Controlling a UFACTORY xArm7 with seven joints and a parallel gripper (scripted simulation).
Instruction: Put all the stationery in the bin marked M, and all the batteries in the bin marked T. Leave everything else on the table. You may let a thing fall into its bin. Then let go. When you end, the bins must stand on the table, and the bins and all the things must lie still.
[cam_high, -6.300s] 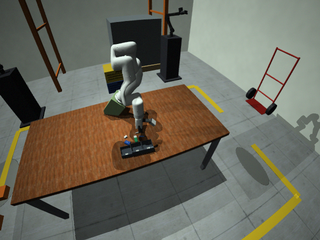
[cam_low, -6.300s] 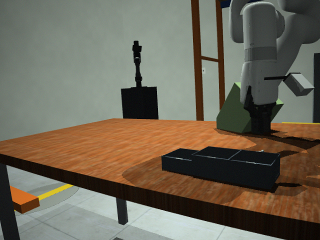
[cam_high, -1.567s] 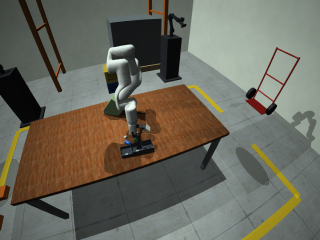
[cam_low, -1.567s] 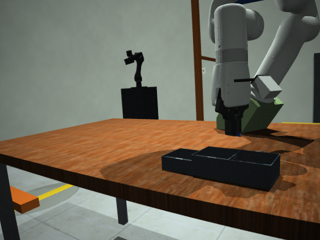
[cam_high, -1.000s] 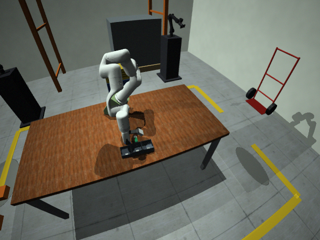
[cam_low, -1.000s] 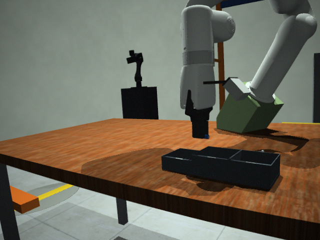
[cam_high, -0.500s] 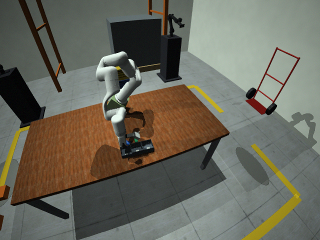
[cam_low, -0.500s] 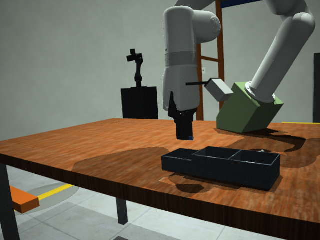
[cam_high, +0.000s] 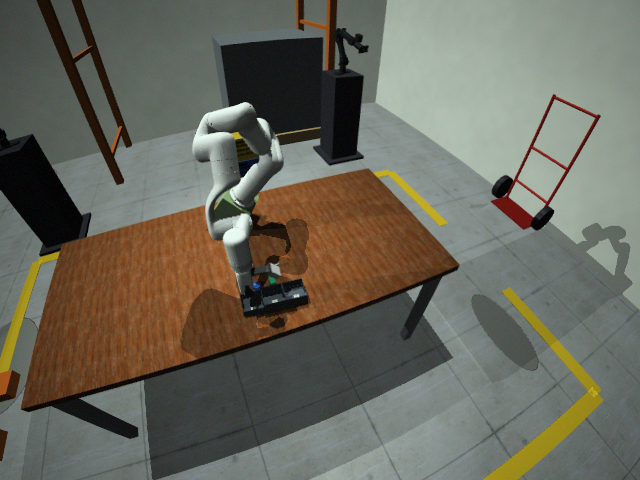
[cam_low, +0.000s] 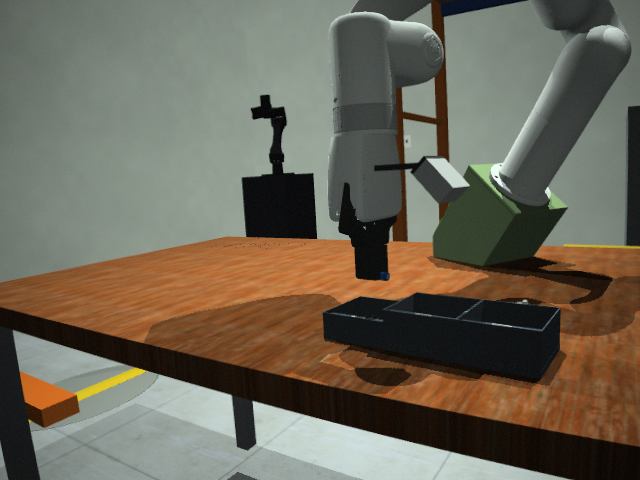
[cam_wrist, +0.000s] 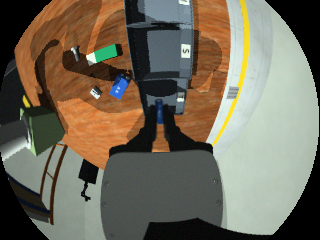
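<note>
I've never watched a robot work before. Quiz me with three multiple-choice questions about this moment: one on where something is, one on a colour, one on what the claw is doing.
1. Where is the gripper?
A. Above one end of the row of dark bins
B. Over the green block
C. Past the table edge, over the floor

2. What colour is the small thing between the fingers?
A. Red
B. Yellow
C. Blue

3. What state is the gripper in?
A. Wide open and empty
B. Shut on a small thing
C. Resting flat on the table

Answers:
1 A: the gripper hangs in the air over the end of the row of dark bins.
2 C: the small thing shows blue at the fingertips.
3 B: the fingers are pinched on that thing, well above the wood.
</note>
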